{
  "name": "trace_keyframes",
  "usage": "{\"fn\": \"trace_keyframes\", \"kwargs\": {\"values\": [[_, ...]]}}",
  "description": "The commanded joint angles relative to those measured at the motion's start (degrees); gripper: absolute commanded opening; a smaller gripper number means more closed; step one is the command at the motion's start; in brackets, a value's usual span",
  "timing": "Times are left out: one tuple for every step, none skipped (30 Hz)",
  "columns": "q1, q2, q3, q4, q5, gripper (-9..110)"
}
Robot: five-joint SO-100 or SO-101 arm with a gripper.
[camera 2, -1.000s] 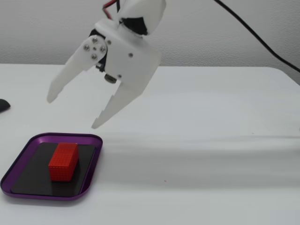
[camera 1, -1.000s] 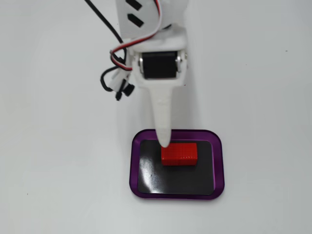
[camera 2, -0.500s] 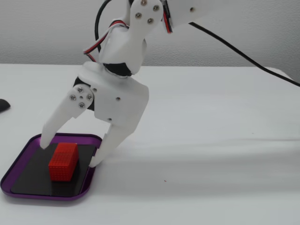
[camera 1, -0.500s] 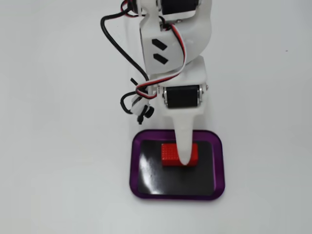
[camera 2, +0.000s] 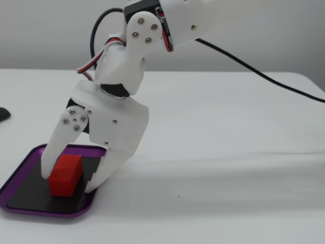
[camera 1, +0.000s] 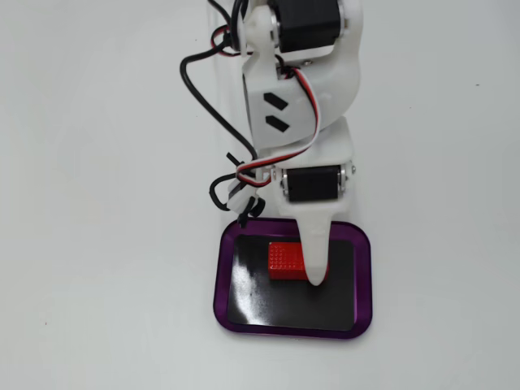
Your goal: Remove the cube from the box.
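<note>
The red cube (camera 1: 284, 260) lies flat on the black bottom of the purple-rimmed box (camera 1: 220, 280), toward its far side. My gripper (camera 1: 313, 263) reaches down into the box, with its jaws on either side of the cube. In a fixed view one white finger (camera 1: 315, 258) covers the cube's right end. In the side fixed view the cube (camera 2: 66, 175) sits between the two fingers of the gripper (camera 2: 69, 181). The left finger (camera 2: 52, 152) is against it. A small gap shows between it and the right finger (camera 2: 100, 175). The box (camera 2: 19, 163) rests on the table.
The white table surrounds the box. A black cable (camera 2: 254, 71) trails across the table behind the arm. A small dark object (camera 2: 3, 114) lies at the left edge of the side view. Wires (camera 1: 236, 183) hang from the arm just behind the box.
</note>
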Motion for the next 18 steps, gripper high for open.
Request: {"fn": "trace_keyframes", "kwargs": {"values": [[0.2, 0.3, -2.2, -0.8, -0.6, 7], [0.2, 0.3, -2.2, -0.8, -0.6, 4], [0.2, 0.3, -2.2, -0.8, -0.6, 1], [0.2, 0.4, -2.2, -0.8, -0.6, 0], [0.2, 0.6, -2.2, -0.5, -0.6, 0], [0.2, 0.9, -2.2, -0.3, -0.6, 0], [0.2, 1.0, -2.2, 0.0, -0.6, 0], [0.1, 1.1, -2.2, 0.0, -0.7, 0], [0.0, 1.4, -2.5, 0.1, -0.7, 0], [0.0, 2.0, -3.7, 0.5, -0.7, 0], [0.1, 2.9, -4.9, 1.8, -0.8, 0], [0.1, 4.0, -6.1, 3.2, -1.3, 0], [0.1, 5.0, -7.1, 4.3, -1.9, 0], [0.1, 6.2, -8.3, 5.5, -2.3, 0], [0.1, 7.6, -9.6, 6.9, -2.4, 0], [0.1, 9.3, -11.2, 8.4, -2.4, 0], [0.0, 11.0, -12.6, 10.0, -2.4, 0], [0.0, 12.7, -13.6, 11.3, -2.4, 0]]}}
